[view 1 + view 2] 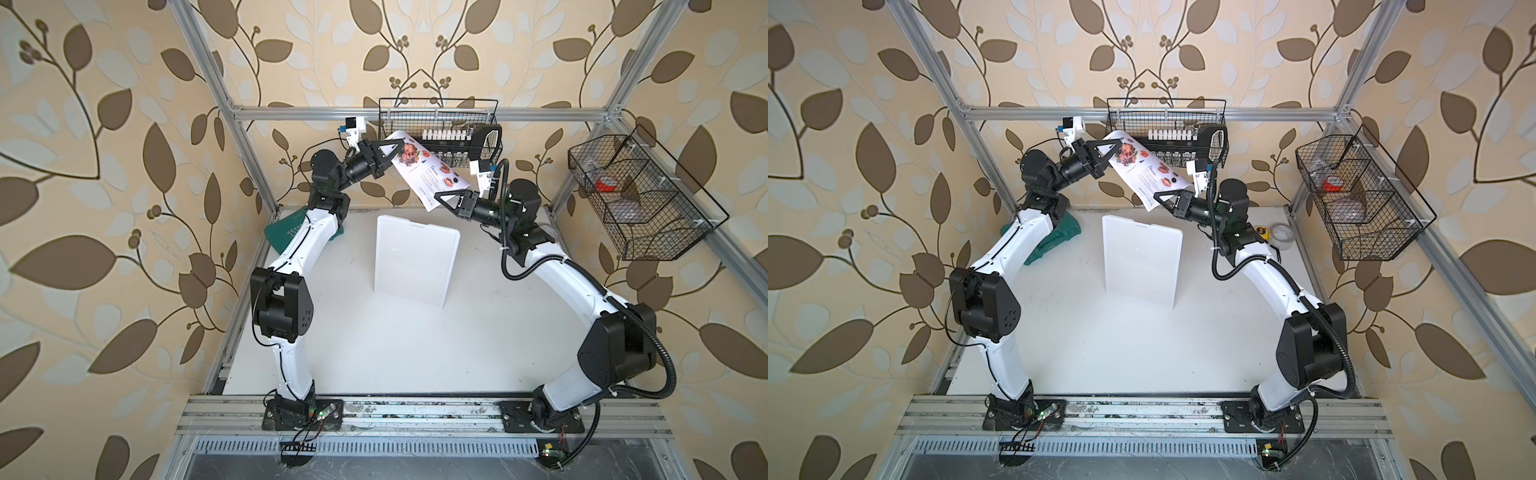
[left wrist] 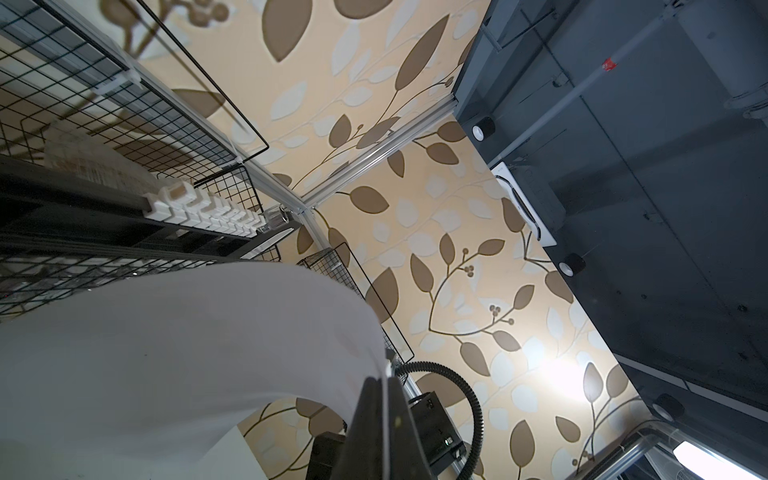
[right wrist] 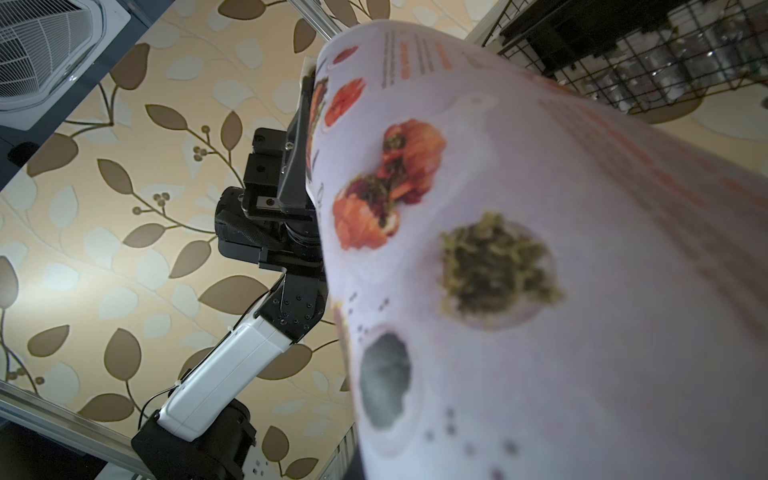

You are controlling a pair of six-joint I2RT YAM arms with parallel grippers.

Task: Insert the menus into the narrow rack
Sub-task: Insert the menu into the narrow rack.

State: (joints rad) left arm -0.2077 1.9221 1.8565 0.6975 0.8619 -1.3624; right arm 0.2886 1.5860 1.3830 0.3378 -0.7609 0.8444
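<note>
Pinching the bowed menu sheet (image 1: 432, 168) aloft beyond the upright sign holder (image 1: 413, 257), left gripper (image 1: 395, 153) and right gripper (image 1: 439, 197) both clamped on it, I am aiming to tauten, square, then lower it.

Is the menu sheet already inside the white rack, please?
No, the menu is held in the air, apart from the rack.

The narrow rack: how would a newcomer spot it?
Find the white table between the two arms. Toward its back stands the narrow rack, near the printed menu held aloft. It is a blank frosted-white panel with rounded corners, unlike the black wire baskets and green case.
</note>
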